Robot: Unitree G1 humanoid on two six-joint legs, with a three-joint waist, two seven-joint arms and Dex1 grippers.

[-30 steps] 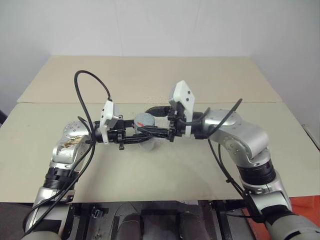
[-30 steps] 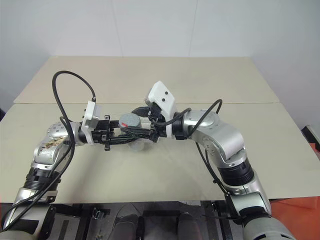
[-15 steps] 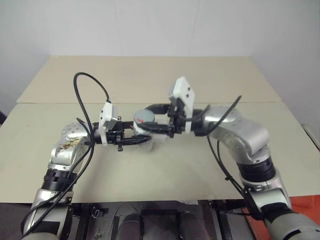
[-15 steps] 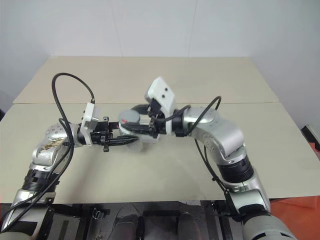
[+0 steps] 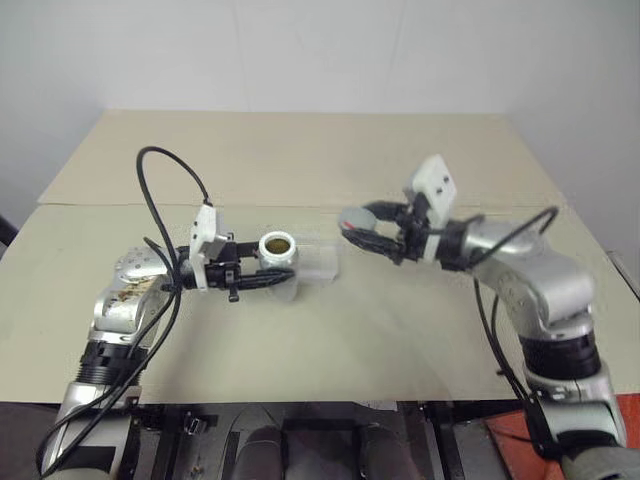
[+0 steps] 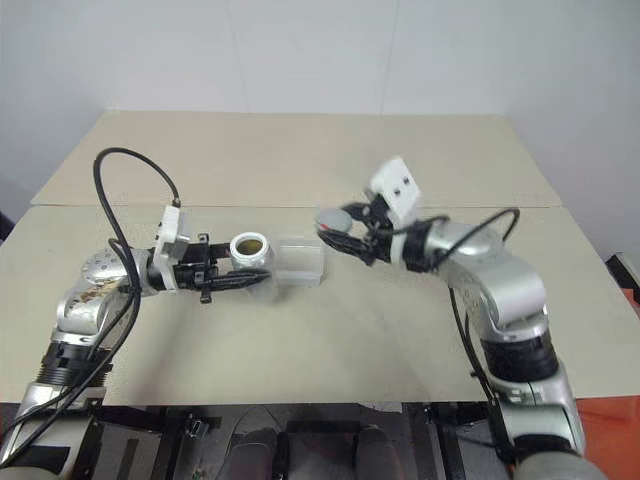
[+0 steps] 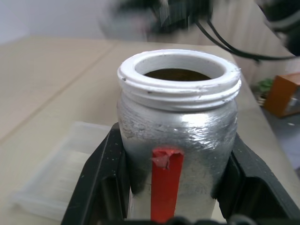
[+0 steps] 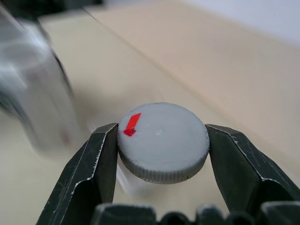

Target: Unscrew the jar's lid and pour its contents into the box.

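The left gripper holds the jar upright just above the beige worktop, its jaws clamped on the jar's sides, with the red stripe of the label facing the wrist camera. The jar's white threaded mouth stands open, and a brownish mass of contents shows inside it. Off to the robot's right and well apart from the jar, the right gripper carries the lid, its jaws closed on the ribbed edge of the grey cap, whose flat top bears a small red mark. The lid hangs in the air above the worktop, tilted slightly. The box, a shallow piece of clear whitish plastic, lies flat on the worktop just beside the jar, on the side toward the right arm, between the two grippers and nearer the left one. Black cables loop up from both forearms over the worktop.
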